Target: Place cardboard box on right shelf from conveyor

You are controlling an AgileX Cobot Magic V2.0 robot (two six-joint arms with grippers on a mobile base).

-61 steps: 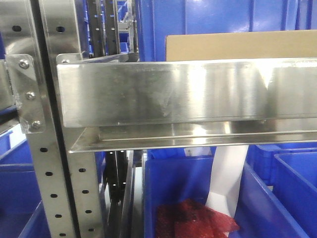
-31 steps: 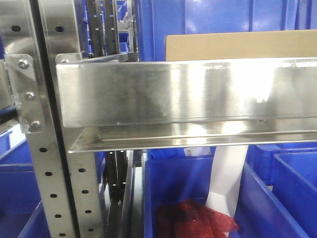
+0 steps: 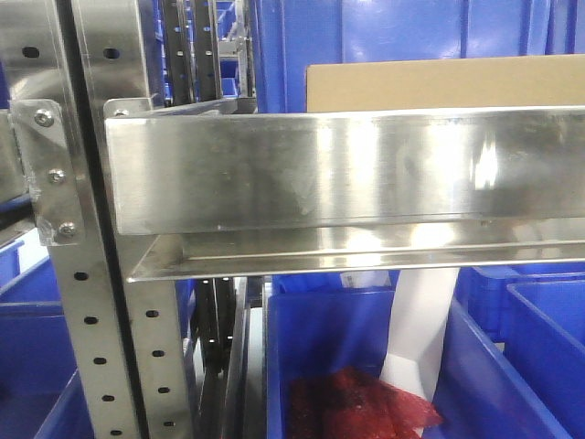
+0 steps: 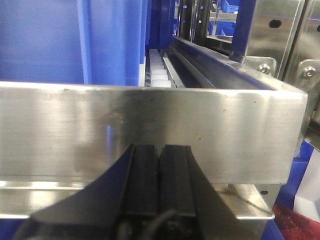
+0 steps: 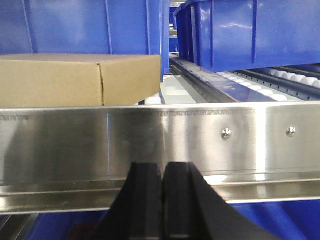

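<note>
Taking the right shelf (image 3: 347, 169) as my landmark: the cardboard box (image 3: 439, 84) sits on it, behind its tall polished front lip, so that in my front view only the box's upper band shows above the lip. In the right wrist view the box (image 5: 80, 80) lies behind the lip toward its left portion, a vertical flap seam visible on its near face, with blue bins (image 5: 250, 35) behind and to the right of it. My right gripper (image 5: 163, 200) is in front of and below the lip, its black fingers pressed together with nothing between them. My left gripper (image 4: 159, 180) is likewise in front of the lip (image 4: 150, 130), fingers closed against each other and empty. Below the shelf stands a blue bin (image 3: 320, 347) holding red mesh (image 3: 356, 402).
</note>
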